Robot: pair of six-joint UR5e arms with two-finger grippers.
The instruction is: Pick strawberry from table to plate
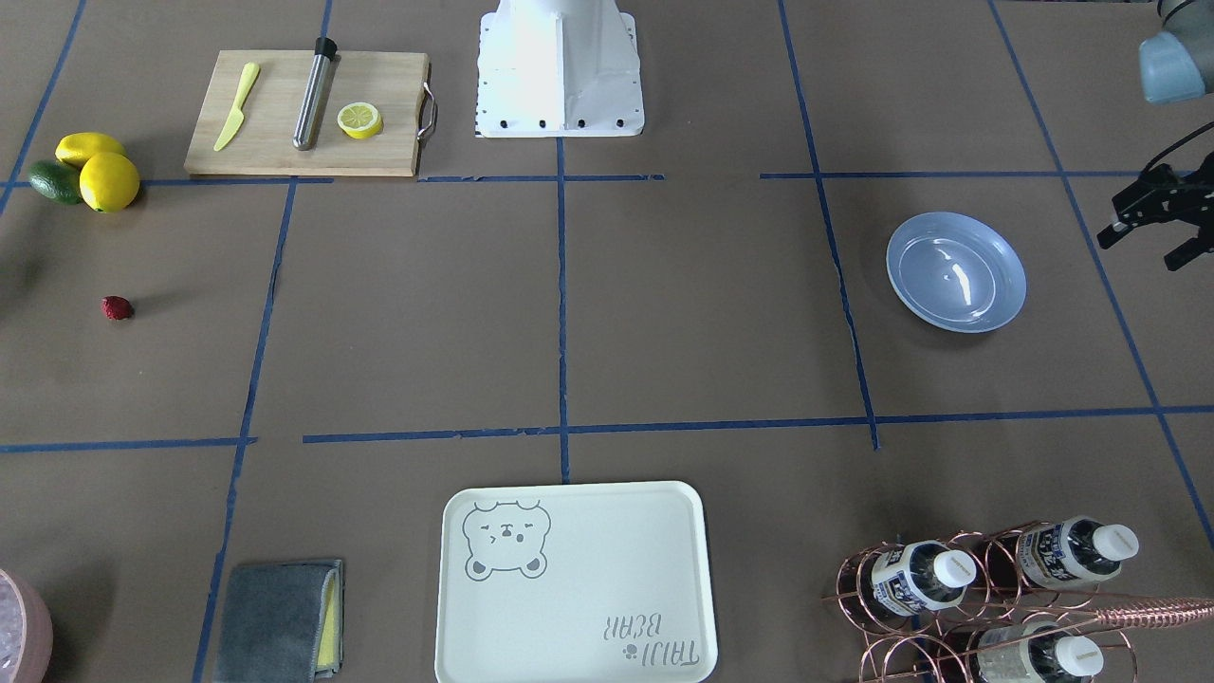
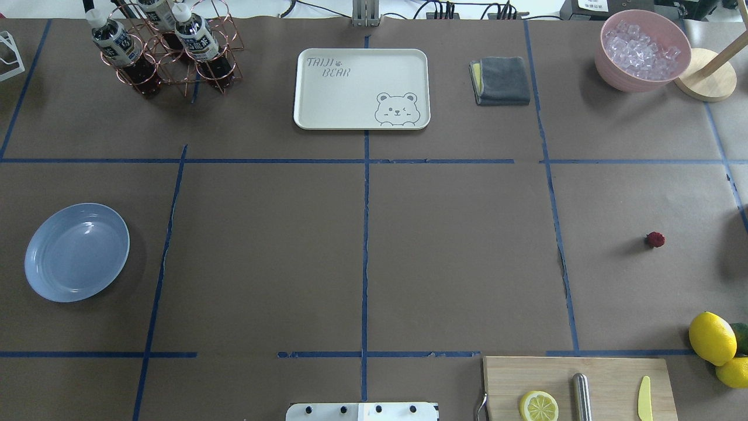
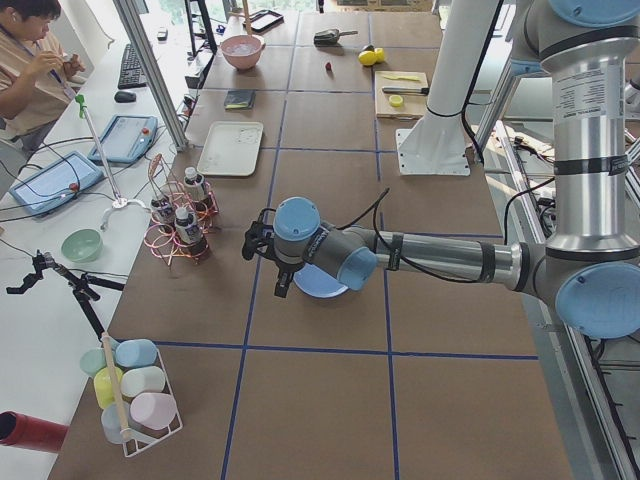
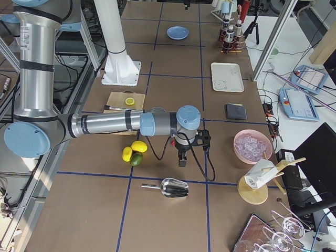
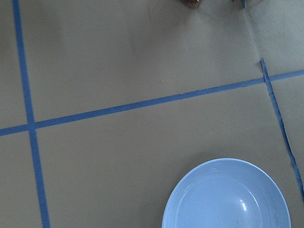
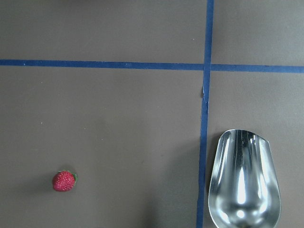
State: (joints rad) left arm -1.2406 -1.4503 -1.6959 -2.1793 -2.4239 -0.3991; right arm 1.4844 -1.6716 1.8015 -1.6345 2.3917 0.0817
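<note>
The strawberry (image 1: 117, 307) (image 2: 655, 239) lies alone on the brown table (image 2: 456, 245), small and red. In the right wrist view the strawberry (image 6: 63, 181) is at the lower left. The light-blue plate (image 1: 956, 271) (image 2: 76, 252) (image 5: 227, 194) sits empty on the opposite side of the table. My left gripper (image 1: 1143, 249) hovers just beside the plate with its fingers apart and nothing between them. My right gripper (image 4: 181, 160) hangs over the strawberry's area, between the lemons and the ice bowl. It shows only in the exterior right view, with its fingers open and empty.
Two lemons (image 1: 100, 169) and an avocado (image 1: 52, 180) lie near the strawberry. A cutting board (image 1: 308, 114) carries a lemon half, knife and metal rod. A metal scoop (image 6: 244, 180), bear tray (image 2: 362, 88), grey cloth (image 2: 501, 80), ice bowl (image 2: 641, 49) and bottle rack (image 2: 163, 49) stand around.
</note>
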